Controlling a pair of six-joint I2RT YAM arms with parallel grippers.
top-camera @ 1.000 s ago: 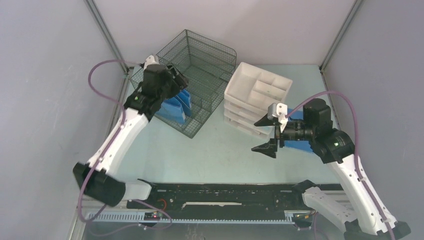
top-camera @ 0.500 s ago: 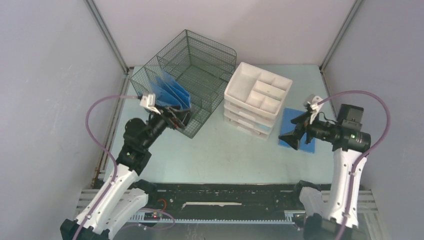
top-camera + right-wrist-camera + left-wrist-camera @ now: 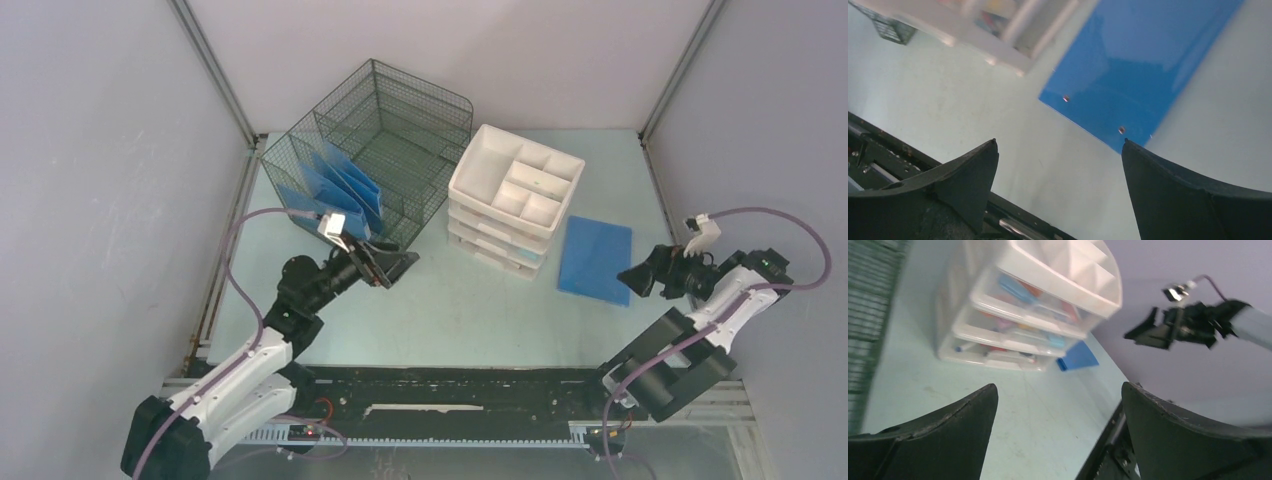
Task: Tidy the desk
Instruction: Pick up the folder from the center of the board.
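The pale mint counter (image 3: 450,300) is spread between the grey walls, just beyond the black front rail (image 3: 450,385), and everything else is carried on it.

Nearest the right arm, a thin blue folder (image 3: 596,260) lies flat on the counter. Because it lies so flat, it is likely to be pushed or creased rather than lifted if a low approach is made, and the surface could be scraped by the fingertips. Just beside it, the white drawer unit (image 3: 515,195) could be nudged by a wide sweep. Farther back, the wire-mesh organizer (image 3: 400,130), in which blue folders (image 3: 340,185) are stood upright, could be snagged or shoved by the left arm, since its near corner is very close to that arm's tip.

The left end effector (image 3: 395,265) is seen fully spread and nothing is gripped; contact with the mesh cannot be told. The right end effector (image 3: 640,277) is likewise spread wide, empty, and held apart from the flat folder.
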